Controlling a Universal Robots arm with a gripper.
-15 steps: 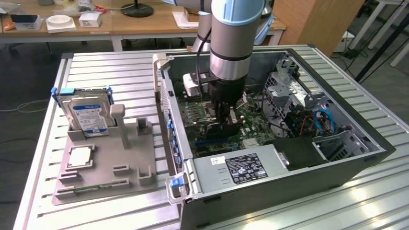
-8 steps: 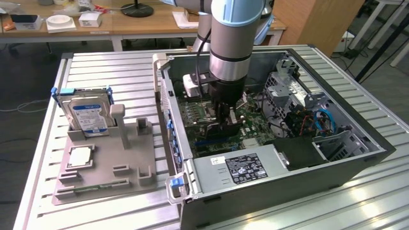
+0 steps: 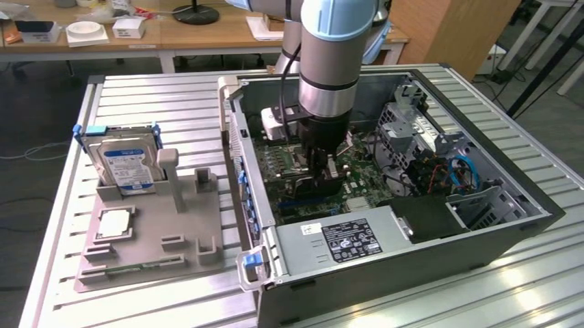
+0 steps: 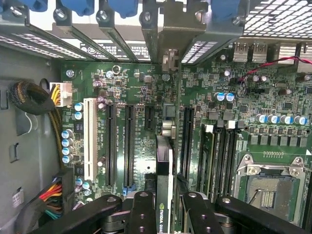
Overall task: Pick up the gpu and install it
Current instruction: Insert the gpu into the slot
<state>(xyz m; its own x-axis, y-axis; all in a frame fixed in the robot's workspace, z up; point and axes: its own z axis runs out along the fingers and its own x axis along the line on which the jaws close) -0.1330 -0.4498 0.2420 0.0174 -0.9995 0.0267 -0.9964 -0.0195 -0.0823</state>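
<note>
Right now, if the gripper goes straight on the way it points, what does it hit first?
Likely the motherboard: the gpu, clamped edge-on in the gripper, leads and hangs over the expansion slots. Which slot lies beneath it I cannot tell.

Place: robotics lab, indoor bench setup.
Arm: an industrial robot arm [image 3: 333,61] with grey and pale blue joints, its gripper [image 3: 325,179] down inside the test piece.
Work surface: desk [image 3: 164,96] of slatted aluminium profile, the kind used for rigs.
Test piece: desktop computer case [image 3: 411,273] lying on its side, panel off, motherboard [image 4: 146,83] bare.
Fixture: grey slotted parts holder [image 3: 182,225] beside the case.
Background: wooden desks [image 3: 182,37] carrying small white boxes [image 3: 128,27].
Floor: dark, with a loose cable [image 3: 37,147].
</note>
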